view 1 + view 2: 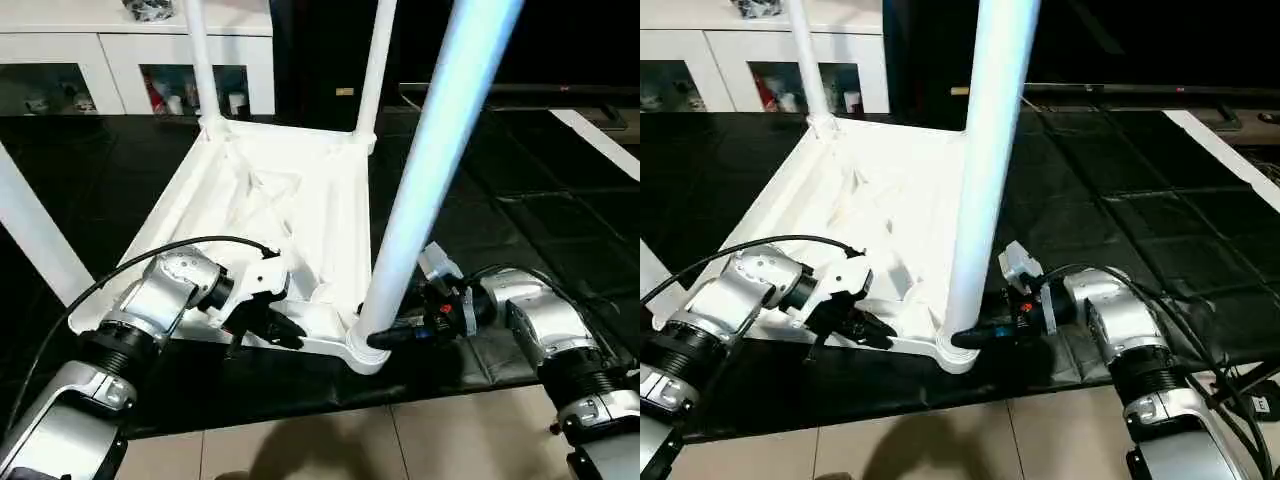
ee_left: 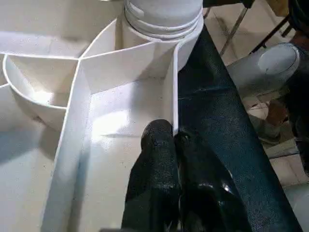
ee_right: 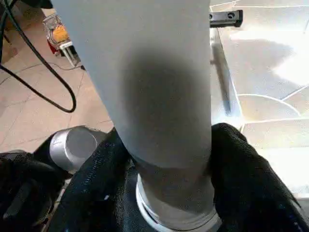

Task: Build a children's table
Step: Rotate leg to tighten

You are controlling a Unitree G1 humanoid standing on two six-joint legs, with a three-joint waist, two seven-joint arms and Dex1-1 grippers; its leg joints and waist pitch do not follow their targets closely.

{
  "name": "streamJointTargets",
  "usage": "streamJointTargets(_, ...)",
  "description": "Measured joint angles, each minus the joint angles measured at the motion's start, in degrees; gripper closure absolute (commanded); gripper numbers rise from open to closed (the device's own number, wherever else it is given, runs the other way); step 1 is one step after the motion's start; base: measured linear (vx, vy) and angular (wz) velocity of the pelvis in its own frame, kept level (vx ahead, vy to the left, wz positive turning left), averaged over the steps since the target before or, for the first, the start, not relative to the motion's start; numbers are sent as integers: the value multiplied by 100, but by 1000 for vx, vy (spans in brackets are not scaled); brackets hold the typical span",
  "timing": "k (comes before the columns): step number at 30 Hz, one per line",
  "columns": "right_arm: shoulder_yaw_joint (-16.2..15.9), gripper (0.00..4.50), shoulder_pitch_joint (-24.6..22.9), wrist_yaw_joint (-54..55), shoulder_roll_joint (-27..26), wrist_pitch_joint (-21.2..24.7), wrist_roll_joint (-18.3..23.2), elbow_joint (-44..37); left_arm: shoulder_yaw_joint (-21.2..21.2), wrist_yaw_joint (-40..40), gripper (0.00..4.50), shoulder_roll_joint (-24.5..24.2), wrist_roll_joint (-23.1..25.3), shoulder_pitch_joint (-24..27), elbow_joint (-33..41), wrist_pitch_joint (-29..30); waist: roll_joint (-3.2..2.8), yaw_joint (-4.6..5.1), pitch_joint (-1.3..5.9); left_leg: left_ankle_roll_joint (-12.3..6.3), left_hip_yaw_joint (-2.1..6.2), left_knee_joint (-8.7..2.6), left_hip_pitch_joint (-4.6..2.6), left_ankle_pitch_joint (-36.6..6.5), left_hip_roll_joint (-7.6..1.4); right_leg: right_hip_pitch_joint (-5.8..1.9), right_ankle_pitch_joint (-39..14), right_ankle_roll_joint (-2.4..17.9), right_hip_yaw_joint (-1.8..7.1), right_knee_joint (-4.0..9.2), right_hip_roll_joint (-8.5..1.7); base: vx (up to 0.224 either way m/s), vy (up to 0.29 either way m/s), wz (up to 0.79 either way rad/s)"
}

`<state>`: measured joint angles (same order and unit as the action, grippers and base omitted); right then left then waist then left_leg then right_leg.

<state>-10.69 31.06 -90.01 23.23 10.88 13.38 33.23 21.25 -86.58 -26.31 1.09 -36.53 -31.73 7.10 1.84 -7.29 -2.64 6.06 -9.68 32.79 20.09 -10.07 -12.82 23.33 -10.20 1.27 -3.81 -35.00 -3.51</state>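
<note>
The white table top [image 1: 290, 200] lies upside down on a black mat, ribbed underside up. Two legs [image 1: 200, 60] stand in the far corner sockets, and another leg [image 1: 35, 235] rises at the left. The near right leg [image 1: 430, 170] stands upright in its corner socket [image 2: 164, 19]. My right gripper [image 1: 385, 338] is shut around the base of that leg, with one finger [image 3: 96, 174] on each side. My left gripper [image 1: 290, 335] is shut on the top's thin near rim [image 2: 175, 96], a little left of that socket.
A white cabinet [image 1: 100, 50] with glass doors stands at the back left. The black mat [image 1: 500, 200] spreads right and far, with tile floor [image 1: 350, 440] in front of it. Black cables [image 3: 43, 87] run along my arms.
</note>
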Motion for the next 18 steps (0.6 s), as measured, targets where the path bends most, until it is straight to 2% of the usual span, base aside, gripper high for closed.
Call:
streamJointTargets(2, 144, 238, -150, 314, -110, 89, 16, -149, -21, 164, 450, 55, 20, -51, -75, 137, 0, -11, 0, 0, 0, 6, -7, 1, -2, -10, 0, 0, 0, -6, 0, 0, 0, 0)
streamJointTargets(4, 242, 241, -237, 677, -225, 93, 20, -161, -74, 362, 450, 90, 91, -66, -85, 288, -1, 23, 1, 1, -3, 9, -11, 1, -3, -27, 1, 1, 1, -7, 0, 0, 0, 0)
streamJointTargets(7, 485, 245, -315, 1607, -455, 54, -65, -171, -257, 867, 450, 241, 122, -66, -130, 672, 4, 130, 5, 2, -1, 21, -24, 3, -3, -35, -13, -25, 2, -7, 1, 0, 0, 0)
streamJointTargets(9, 641, 248, -344, 2210, -597, 60, -101, -171, -342, 1188, 450, 394, 135, -66, -132, 885, 8, 240, 6, 4, 1, 31, -28, 3, -2, -34, -12, -25, 2, -1, 0, 0, 0, 0)
streamJointTargets(12, 978, 252, -330, 3414, -999, 351, -227, -235, -537, 1892, 450, 753, 185, -66, -185, 1240, 13, 372, 10, 6, 3, 38, -49, 5, 3, -37, -12, -26, -2, 1, 1, 0, 0, 0)
streamJointTargets(14, 1149, 252, -254, 4317, -1265, 556, -391, -281, -733, 2479, 450, 1104, 203, -101, -330, 1436, 12, 423, 11, 6, 2, 39, -67, 5, 12, -47, -12, -27, -2, 2, 1, 0, 0, 0)
streamJointTargets(18, 1335, 252, -53, 5505, -1589, 819, -652, -275, -939, 3329, 450, 1600, 207, -232, -560, 1639, 13, 430, 11, 6, 3, 38, -70, 5, 18, -47, -13, -28, -3, 11, 0, 0, 0, 0)
